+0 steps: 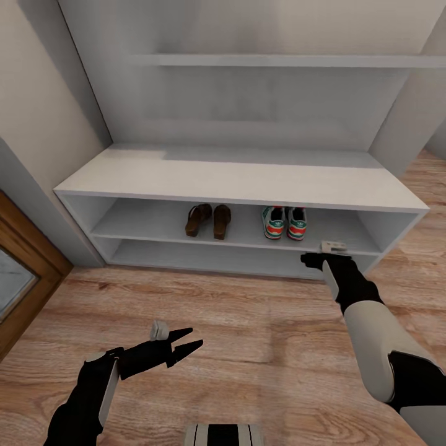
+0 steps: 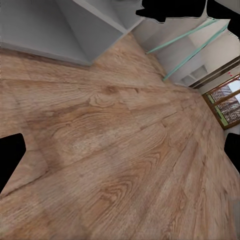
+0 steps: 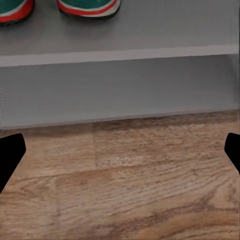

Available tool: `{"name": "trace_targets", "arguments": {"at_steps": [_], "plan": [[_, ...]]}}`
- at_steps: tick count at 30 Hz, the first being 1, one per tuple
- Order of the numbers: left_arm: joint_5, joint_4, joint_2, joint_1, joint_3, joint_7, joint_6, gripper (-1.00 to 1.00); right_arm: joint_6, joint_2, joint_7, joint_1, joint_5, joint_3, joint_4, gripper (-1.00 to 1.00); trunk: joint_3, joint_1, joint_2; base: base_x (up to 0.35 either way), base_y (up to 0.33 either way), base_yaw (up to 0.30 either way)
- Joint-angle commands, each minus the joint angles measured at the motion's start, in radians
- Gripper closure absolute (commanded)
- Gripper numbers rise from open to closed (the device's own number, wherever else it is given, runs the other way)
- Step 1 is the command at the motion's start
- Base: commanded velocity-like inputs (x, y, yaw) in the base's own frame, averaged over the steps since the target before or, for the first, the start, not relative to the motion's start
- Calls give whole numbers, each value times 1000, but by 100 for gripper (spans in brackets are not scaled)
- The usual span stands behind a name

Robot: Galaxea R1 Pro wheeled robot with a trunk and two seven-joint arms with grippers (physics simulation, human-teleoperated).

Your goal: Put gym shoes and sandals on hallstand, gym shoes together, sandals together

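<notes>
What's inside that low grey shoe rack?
On the upper shelf of the hallstand: two sandals side by side, two gym shoes beside them. The lower shelf looks bare; its back is shadowed.

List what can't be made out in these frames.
- Right gripper, head view: seen end-on, so open or shut is unclear.
- Gym shoes, head view: toes hidden by the hallstand top; right wrist view cuts them off at the frame edge.
- Sandals, head view: fronts hidden under the same top.
- Lower shelf, head view: back part hidden by the shelf above.
</notes>
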Motion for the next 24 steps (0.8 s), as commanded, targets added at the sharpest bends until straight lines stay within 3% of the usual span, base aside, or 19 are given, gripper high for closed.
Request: {"name": "trace_targets", "arguments": {"at_steps": [1,6,24], "plan": [[-6,-1,-1,-1,4,-7,11,-100,6,0,3,1,10,-2,-10,-100,-1,0,0,0,0,0],[-6,-1,-1,-1,4,-7,11,-100,6,0,3,16,10,-2,-49,-100,-1,0,0,0,0,0],[-6,-1,0,-1,5,-7,11,-100,6,0,5,181,10,-2,-69,-100,-1,0,0,0,0,0]]}}
